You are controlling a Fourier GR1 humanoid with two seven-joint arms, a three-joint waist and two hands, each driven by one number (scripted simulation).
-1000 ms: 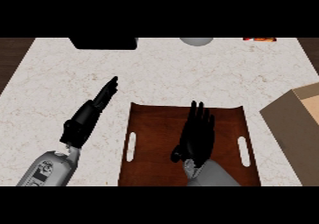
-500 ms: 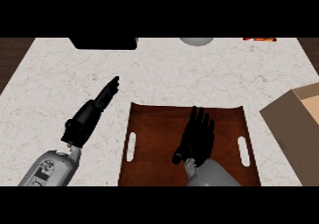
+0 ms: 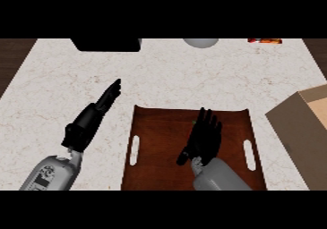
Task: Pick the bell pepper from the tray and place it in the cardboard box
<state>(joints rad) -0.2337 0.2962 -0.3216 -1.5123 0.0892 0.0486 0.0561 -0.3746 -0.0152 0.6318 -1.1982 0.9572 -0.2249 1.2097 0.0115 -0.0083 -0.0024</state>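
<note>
A brown tray [image 3: 159, 134] with slot handles lies on the counter near its front edge. My right hand [image 3: 202, 141] hovers over the tray's middle, open, fingers straight and pointing away from me. Beside its fingers a tiny green speck [image 3: 194, 121] shows; the bell pepper itself is hidden beneath the hand. The cardboard box [image 3: 308, 127] stands at the right edge, open side up and partly cut off. My left hand [image 3: 89, 120] rests open on the counter left of the tray, fingers pointing up and to the right.
At the counter's far edge sit a black object [image 3: 106, 44], a grey round thing [image 3: 200, 42] and a small red-orange item [image 3: 264, 40]. The marble counter [image 3: 192, 76] stretches between them and the tray. Dark wood shows past both side edges.
My right hand's fingertips have drawn back slightly toward me over the tray. The left hand has not moved.
</note>
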